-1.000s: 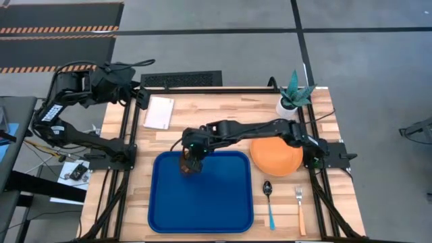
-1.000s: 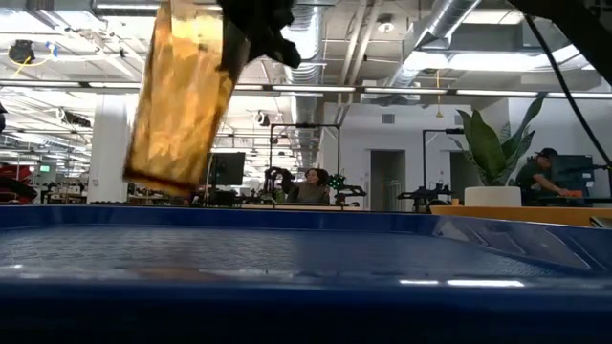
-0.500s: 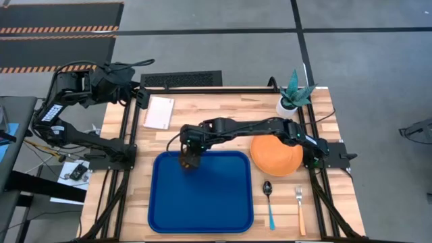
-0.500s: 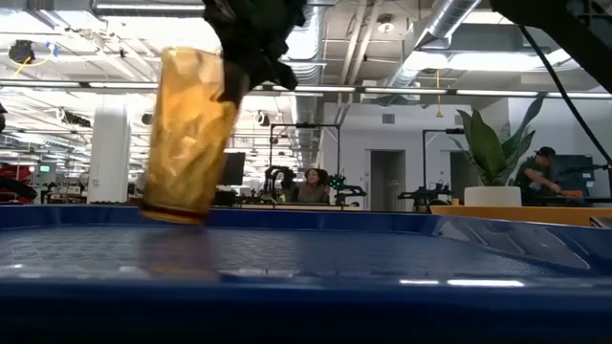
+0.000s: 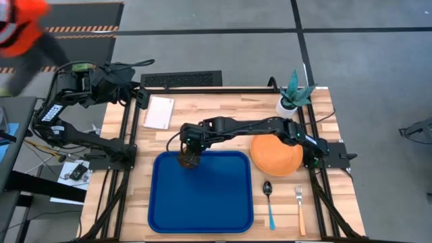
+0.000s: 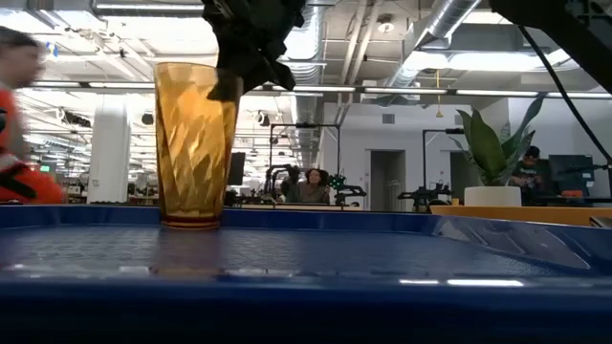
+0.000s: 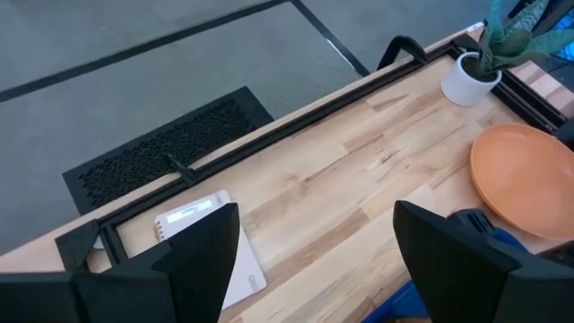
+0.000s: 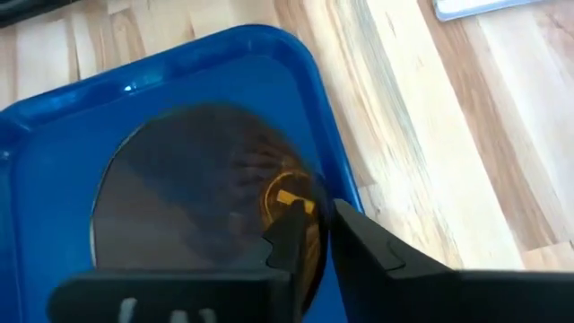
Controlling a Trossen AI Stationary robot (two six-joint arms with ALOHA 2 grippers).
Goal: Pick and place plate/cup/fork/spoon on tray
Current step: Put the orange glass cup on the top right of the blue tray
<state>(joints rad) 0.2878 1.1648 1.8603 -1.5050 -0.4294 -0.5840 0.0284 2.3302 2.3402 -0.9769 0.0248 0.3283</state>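
Note:
The amber cup (image 6: 196, 143) stands upright on its base in the far left corner of the blue tray (image 5: 202, 202). My right gripper (image 5: 191, 150) is above it, opening at its rim; the cup also shows from above in the right wrist view (image 8: 197, 206). The orange plate (image 5: 277, 155) lies on the table to the right of the tray. The blue-handled spoon (image 5: 268, 199) and the orange-handled fork (image 5: 300, 206) lie near the front right. My left gripper (image 7: 314, 269) is open and empty, off the table's far left corner. My right gripper is letting go of the cup's wall at the rim (image 8: 316, 224), with one finger (image 8: 285, 240) inside the cup and the other (image 8: 368, 251) outside. The fingers come from above, pointing down. The cup stands upright with its base on the tray floor (image 6: 191, 222).
A pale notepad (image 5: 159, 112) lies at the far left of the table. A white pot with a green plant (image 5: 291, 98) stands at the far right corner. A person in orange (image 5: 20, 20) moves past beyond the far left.
My right gripper has gone down and a little toward the table's far edge with the cup. The cup was lifted and tilted; it has turned upright and now stands on the tray. A person in orange has come into view at the far left.

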